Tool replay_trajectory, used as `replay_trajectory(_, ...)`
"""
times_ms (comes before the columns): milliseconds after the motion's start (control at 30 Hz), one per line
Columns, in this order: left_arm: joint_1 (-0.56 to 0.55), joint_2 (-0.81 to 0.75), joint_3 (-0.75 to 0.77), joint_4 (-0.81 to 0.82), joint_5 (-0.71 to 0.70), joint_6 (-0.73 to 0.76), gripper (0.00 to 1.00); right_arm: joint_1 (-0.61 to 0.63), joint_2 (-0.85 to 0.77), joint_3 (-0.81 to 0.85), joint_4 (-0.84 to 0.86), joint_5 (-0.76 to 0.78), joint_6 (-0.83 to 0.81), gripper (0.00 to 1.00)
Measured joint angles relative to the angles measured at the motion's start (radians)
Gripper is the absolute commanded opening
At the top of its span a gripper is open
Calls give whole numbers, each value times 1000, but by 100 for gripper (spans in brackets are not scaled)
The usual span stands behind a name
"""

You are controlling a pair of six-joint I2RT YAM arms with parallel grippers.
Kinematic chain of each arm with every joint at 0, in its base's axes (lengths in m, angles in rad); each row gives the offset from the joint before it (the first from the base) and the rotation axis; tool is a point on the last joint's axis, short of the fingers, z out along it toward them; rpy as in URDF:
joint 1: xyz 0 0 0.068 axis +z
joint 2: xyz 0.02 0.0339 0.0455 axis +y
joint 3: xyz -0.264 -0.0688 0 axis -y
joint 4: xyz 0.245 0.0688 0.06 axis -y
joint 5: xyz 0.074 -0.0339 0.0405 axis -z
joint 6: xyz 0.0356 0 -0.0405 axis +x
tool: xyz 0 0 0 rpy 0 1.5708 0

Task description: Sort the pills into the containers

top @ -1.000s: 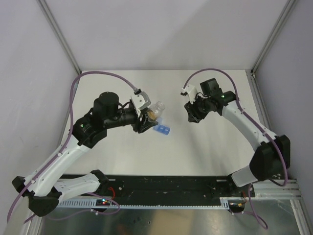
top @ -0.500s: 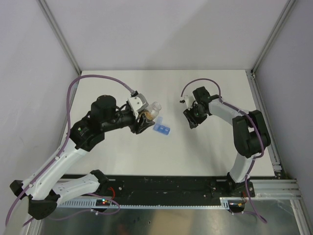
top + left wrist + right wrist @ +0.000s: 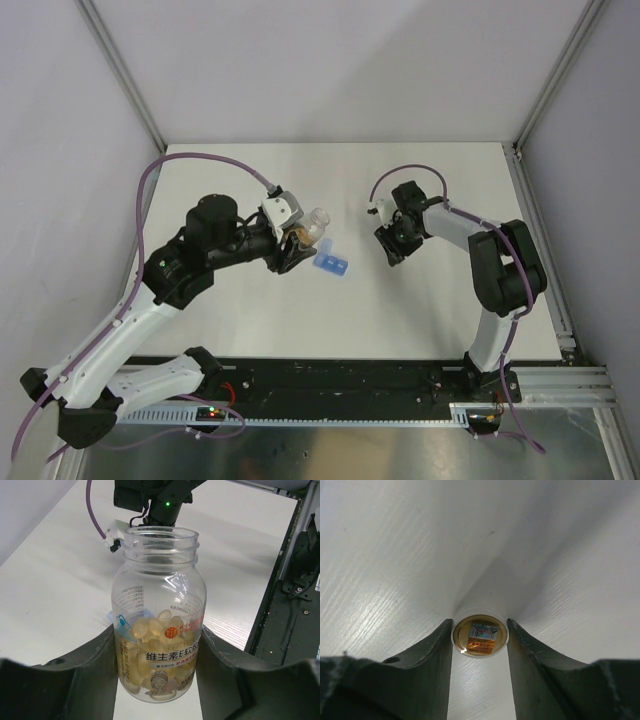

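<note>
My left gripper (image 3: pixel 298 243) is shut on a clear, uncapped pill bottle (image 3: pixel 316 221), tilted over the table. In the left wrist view the bottle (image 3: pixel 159 625) is about half full of pale yellow softgel pills (image 3: pixel 150 630) and sits between both fingers (image 3: pixel 95 670). The light-blue pill box (image 3: pixel 331 265) lies on the table just right of the bottle; only a blue edge (image 3: pixel 112 617) shows behind the bottle. My right gripper (image 3: pixel 391 247) points down at the table, opening around the bottle's round white cap (image 3: pixel 479 636) with a gold label.
The right arm's wrist (image 3: pixel 150 500) shows beyond the bottle's mouth. The black base rail (image 3: pixel 350 385) runs along the near edge. Grey walls and metal frame posts (image 3: pixel 125 75) bound the white table (image 3: pixel 330 180).
The right arm has folded in and dropped lower, its gripper now down at the table with the cap. The left gripper with the bottle moved slightly back left, then held still.
</note>
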Motion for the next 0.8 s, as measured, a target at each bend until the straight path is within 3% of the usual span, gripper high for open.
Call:
replay_trajectory(233, 0, 0, -1, 0, 0, 0, 0, 0, 0, -10, 10, 3, 12, 57)
replay_trajectory(800, 0, -4, -29, 0, -33, 12, 0, 0, -27, -19, 16, 22, 19, 67)
